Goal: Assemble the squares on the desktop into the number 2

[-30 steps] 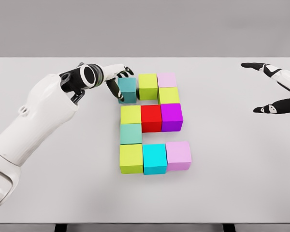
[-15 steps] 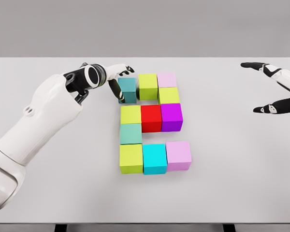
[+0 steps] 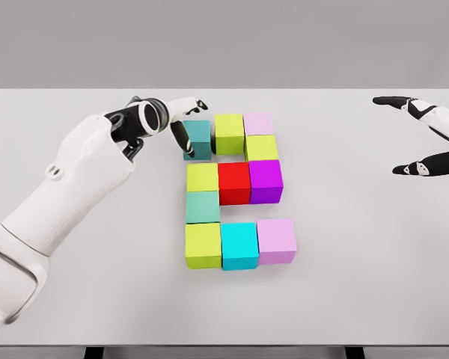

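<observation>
Eleven coloured blocks form a near-complete figure 2 at the centre of the white desktop (image 3: 359,284), as the left hand (image 3: 183,123) curls around the teal block (image 3: 198,140) at the top left of the shape. Its fingers (image 3: 197,105) wrap over the far side of the block while the thumb side presses the near left face, so the grip looks closed on it, though contact is partly hidden by the wrist. The teal block sits just beside the green block (image 3: 230,133), a thin gap showing between them, with the pale pink block (image 3: 259,123) completing the top row toward the far edge. Below run the yellow-green block (image 3: 261,147), the middle row with the red block (image 3: 234,182), and the bottom row ending in the lilac block (image 3: 276,240). The right hand (image 3: 423,138) hovers spread and empty near the right edge. Risk lies in the final nudge: too hard a push could shove the green block sideways and skew the top row, or fingers withdrawing could drag the teal block back out of line.
</observation>
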`<action>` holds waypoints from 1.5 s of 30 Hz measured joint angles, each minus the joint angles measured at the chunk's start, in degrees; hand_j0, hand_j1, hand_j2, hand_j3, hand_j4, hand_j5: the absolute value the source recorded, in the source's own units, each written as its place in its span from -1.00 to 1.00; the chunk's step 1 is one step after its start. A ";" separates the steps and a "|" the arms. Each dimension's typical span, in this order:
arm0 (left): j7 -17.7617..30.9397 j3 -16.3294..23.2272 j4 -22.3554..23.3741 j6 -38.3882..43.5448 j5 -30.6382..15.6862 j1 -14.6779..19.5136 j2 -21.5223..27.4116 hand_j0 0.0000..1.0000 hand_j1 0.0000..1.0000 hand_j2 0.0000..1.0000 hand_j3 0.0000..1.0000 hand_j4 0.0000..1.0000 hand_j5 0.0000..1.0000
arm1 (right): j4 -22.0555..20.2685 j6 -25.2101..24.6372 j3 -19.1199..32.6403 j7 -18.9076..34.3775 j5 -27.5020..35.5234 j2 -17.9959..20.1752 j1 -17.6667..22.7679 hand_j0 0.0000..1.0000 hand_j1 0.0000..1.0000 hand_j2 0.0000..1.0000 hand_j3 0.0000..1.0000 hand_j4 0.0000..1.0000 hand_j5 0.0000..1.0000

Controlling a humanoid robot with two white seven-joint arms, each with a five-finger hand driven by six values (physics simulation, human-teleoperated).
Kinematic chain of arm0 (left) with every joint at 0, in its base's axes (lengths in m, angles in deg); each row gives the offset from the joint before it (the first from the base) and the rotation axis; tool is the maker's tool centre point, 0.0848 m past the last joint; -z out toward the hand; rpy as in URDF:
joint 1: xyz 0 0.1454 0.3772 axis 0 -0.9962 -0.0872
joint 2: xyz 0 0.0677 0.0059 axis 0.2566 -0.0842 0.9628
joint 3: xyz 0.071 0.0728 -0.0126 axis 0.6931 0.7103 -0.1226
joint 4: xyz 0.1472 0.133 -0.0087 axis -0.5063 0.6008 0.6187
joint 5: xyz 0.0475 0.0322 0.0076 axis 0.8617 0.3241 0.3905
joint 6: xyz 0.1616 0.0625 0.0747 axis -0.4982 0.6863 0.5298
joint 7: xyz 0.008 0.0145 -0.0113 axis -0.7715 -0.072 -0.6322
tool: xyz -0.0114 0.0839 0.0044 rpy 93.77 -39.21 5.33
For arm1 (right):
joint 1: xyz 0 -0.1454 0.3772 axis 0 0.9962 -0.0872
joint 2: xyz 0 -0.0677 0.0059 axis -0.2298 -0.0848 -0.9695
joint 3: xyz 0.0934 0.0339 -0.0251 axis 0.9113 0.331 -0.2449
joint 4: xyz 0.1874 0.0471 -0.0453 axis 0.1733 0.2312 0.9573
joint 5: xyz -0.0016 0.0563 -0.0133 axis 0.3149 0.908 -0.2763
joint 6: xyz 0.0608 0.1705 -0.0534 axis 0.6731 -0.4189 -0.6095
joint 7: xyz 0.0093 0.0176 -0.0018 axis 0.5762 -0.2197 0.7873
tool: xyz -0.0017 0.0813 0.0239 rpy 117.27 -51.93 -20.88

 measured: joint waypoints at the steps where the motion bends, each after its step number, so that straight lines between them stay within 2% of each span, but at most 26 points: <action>1: 0.00 -0.01 -0.03 0.00 0.11 0.00 -0.14 0.98 0.98 0.98 0.98 0.98 0.98 | 0.01 0.00 0.00 0.00 0.00 0.00 0.00 1.00 1.00 1.00 1.00 1.00 1.00; 8: 0.00 -0.04 -0.67 0.00 0.47 -0.09 -0.49 0.96 0.96 0.96 0.96 0.96 0.96 | 0.00 0.00 0.04 0.00 0.00 -0.19 -0.09 1.00 1.00 1.00 1.00 1.00 1.00; 20: 0.03 -1.13 -0.73 0.01 4.74 -0.53 -1.76 0.91 0.91 0.91 0.91 0.91 0.91 | 0.00 0.00 0.09 0.00 -0.02 -0.20 0.00 1.00 1.00 1.00 1.00 1.00 1.00; 45: 0.00 -1.26 -0.46 0.02 5.62 -0.53 -2.24 0.90 0.90 0.90 0.90 0.90 0.90 | 0.04 -0.10 0.07 0.00 -0.16 -0.47 -0.09 1.00 1.00 1.00 1.00 1.00 1.00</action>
